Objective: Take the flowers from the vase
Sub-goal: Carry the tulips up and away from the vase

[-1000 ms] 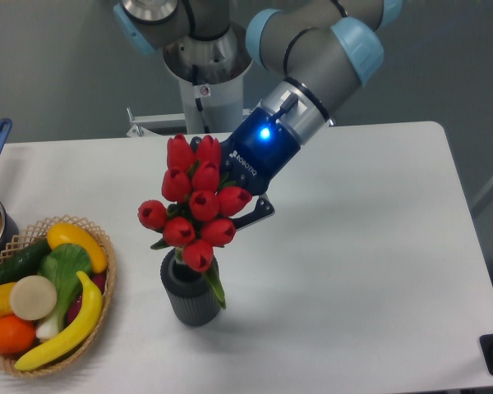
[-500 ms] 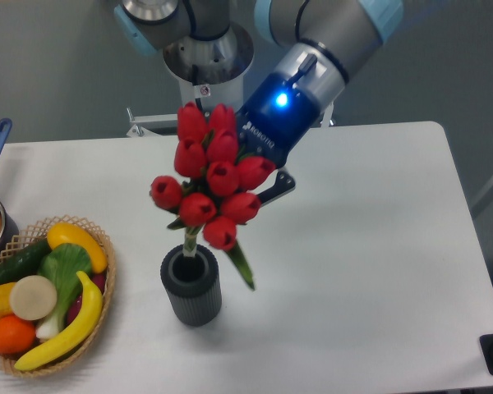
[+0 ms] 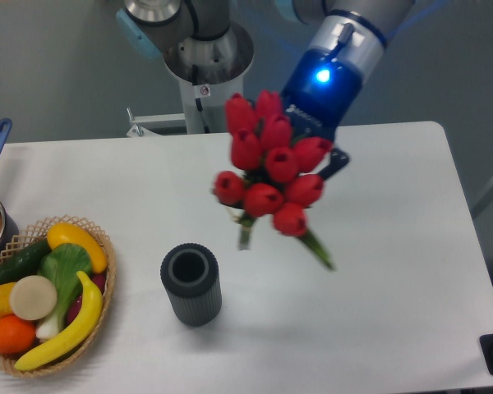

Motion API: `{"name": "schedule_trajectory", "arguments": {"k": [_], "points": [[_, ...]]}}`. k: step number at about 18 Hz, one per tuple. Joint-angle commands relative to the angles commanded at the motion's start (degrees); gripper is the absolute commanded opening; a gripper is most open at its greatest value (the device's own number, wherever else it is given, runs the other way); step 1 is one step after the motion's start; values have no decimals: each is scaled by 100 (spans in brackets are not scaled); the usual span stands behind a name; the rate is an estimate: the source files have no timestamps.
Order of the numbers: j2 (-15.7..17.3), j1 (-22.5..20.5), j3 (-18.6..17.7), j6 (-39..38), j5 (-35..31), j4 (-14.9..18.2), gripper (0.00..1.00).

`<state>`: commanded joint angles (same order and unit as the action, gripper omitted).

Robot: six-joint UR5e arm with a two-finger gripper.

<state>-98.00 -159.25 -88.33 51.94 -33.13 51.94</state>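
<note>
White table (image 3: 378,246), vase (image 3: 191,283) empty, end effector (image 3: 316,160) clamped on the flowers (image 3: 271,168) hanging clear above it, so I'd hold that grip firm and level

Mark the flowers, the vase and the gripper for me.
flowers (image 3: 269,175), fixed camera, middle of the red buds
vase (image 3: 191,285), fixed camera, ribbed side below the mouth
gripper (image 3: 322,164), fixed camera, fingers mostly hidden behind the buds

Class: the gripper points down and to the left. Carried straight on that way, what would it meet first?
Beyond the flowers the gripper holds, probably bare table right of the vase; depth is unclear.
</note>
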Motion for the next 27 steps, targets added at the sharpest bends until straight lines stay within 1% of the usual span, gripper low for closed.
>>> {"name": "schedule_trajectory", "arguments": {"k": [4,8,10,12,15,18,27], "points": [[0,-413,0,193,-245,17,44],[9,-695,-184,966,-737,35,44],[-17,-897,-228,1256,-782,35,44],[-26,-1011,-272,1433,-843,44,44],[-44,-1029,-421,1766,-1001,44,44],[-53,-1038,-562,1925,-1107,44,44],[-70,-1030,-668,1943,-1151,44,44]]}}
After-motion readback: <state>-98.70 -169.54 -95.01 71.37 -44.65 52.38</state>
